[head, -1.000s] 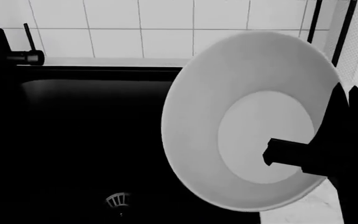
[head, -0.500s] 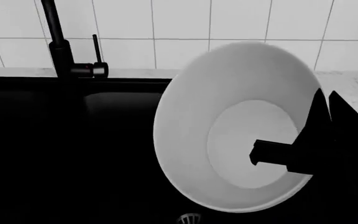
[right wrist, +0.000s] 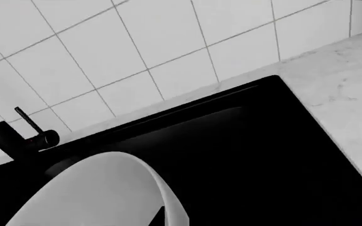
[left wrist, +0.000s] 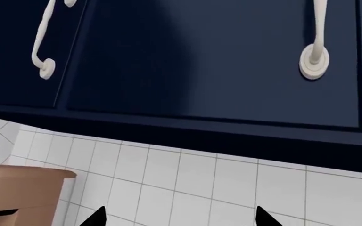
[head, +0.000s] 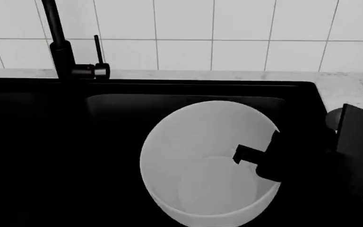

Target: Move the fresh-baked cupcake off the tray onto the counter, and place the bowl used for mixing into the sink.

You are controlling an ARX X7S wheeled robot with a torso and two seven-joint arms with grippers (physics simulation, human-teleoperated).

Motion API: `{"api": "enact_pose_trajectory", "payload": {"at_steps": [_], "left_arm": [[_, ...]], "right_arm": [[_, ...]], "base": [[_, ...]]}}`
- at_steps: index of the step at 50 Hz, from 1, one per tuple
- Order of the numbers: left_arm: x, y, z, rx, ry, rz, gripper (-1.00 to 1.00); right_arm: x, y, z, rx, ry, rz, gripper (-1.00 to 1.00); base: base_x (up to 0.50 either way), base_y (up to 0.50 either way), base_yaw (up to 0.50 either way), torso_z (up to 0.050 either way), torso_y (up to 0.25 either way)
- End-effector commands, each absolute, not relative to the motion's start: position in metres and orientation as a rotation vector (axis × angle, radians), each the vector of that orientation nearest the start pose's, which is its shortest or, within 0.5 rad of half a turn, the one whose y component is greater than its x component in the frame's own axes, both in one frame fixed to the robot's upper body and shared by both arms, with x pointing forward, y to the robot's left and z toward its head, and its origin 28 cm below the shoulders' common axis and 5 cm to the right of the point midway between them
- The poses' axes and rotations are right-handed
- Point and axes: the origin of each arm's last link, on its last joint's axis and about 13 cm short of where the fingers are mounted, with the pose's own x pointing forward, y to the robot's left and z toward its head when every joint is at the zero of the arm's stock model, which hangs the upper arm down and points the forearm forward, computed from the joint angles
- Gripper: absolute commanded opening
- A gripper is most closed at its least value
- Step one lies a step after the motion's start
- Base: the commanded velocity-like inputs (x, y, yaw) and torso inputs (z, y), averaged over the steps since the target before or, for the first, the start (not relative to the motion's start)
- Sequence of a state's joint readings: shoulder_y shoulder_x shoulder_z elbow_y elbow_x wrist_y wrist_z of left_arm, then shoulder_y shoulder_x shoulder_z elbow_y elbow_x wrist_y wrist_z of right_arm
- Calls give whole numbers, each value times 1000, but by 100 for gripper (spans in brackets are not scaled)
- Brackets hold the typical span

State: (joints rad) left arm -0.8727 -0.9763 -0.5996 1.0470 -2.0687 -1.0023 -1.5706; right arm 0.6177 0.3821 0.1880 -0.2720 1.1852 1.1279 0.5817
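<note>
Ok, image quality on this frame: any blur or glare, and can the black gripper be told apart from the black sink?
Head view: sharp, no glare; the right gripper reads only as a silhouette against the white bowl and merges with the sink elsewhere. Right wrist view: sharp, basin interior nearly featureless black. Left wrist view: the only one in colour, evenly lit, soft shadow on the cabinet doors.

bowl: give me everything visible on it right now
The bowl is large, plain white and round, with deep sloping sides, a flat bottom and a smooth matte look; it appears empty. It sits low inside the black sink, opening up and tilted slightly. The right gripper reaches over its near-right rim, one finger inside. Whether it rests on the basin floor can't be told.
</note>
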Motion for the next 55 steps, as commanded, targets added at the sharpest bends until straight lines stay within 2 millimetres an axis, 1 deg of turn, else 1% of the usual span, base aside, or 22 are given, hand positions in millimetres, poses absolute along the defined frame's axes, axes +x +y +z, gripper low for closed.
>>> {"api": "enact_pose_trajectory", "payload": {"at_steps": [1, 6, 14, 20, 24, 31, 36, 37, 41, 48, 50, 52, 53, 54, 55], "left_arm": [[101, 265, 312, -49, -602, 402, 100], [102, 264, 312, -50, -597, 405, 100], [103, 264, 311, -50, -594, 403, 100], [104, 263, 311, -46, -592, 402, 100], [104, 263, 310, -46, -590, 401, 100], [105, 263, 310, -51, -586, 401, 100], [104, 264, 310, -78, -588, 410, 100], [104, 264, 310, -78, -586, 411, 100], [105, 263, 310, -79, -581, 410, 100], [105, 263, 310, -83, -582, 409, 100], [105, 263, 310, -83, -582, 411, 100], [104, 263, 310, -84, -582, 411, 100], [105, 263, 310, -83, -582, 409, 100], [105, 263, 310, -81, -582, 409, 100], [105, 263, 310, -81, -582, 409, 100]], "right_arm": [[299, -146, 178, 462, 497, 87, -100], [309, -142, 173, 480, 581, 121, -100], [317, -137, 164, 464, 670, 110, -100], [330, -134, 155, 385, 755, 69, -100], [336, -131, 151, 363, 790, 81, -100], [338, -129, 142, 298, 830, 64, -100], [339, -128, 139, 278, 847, 88, -100], [339, -128, 138, 279, 858, 97, 100], [339, -127, 135, 276, 867, 108, 100], [337, -126, 141, 264, 847, 100, 100], [334, -126, 150, 248, 804, 94, 100], [329, -127, 167, 247, 743, 95, 100], [323, -128, 185, 238, 667, 84, 100], [320, -127, 191, 234, 655, 93, 100], [311, -128, 211, 223, 585, 80, 100]], "base": [[0, 0, 0, 0, 0], [0, 0, 0, 0, 0], [0, 0, 0, 0, 0], [0, 0, 0, 0, 2], [0, 0, 0, 0, 0], [0, 0, 0, 0, 0], [0, 0, 0, 0, 0], [0, 0, 0, 0, 0], [0, 0, 0, 0, 0], [0, 0, 0, 0, 0], [0, 0, 0, 0, 0], [0, 0, 0, 0, 0], [0, 0, 0, 0, 0], [0, 0, 0, 0, 0], [0, 0, 0, 0, 0]]}}
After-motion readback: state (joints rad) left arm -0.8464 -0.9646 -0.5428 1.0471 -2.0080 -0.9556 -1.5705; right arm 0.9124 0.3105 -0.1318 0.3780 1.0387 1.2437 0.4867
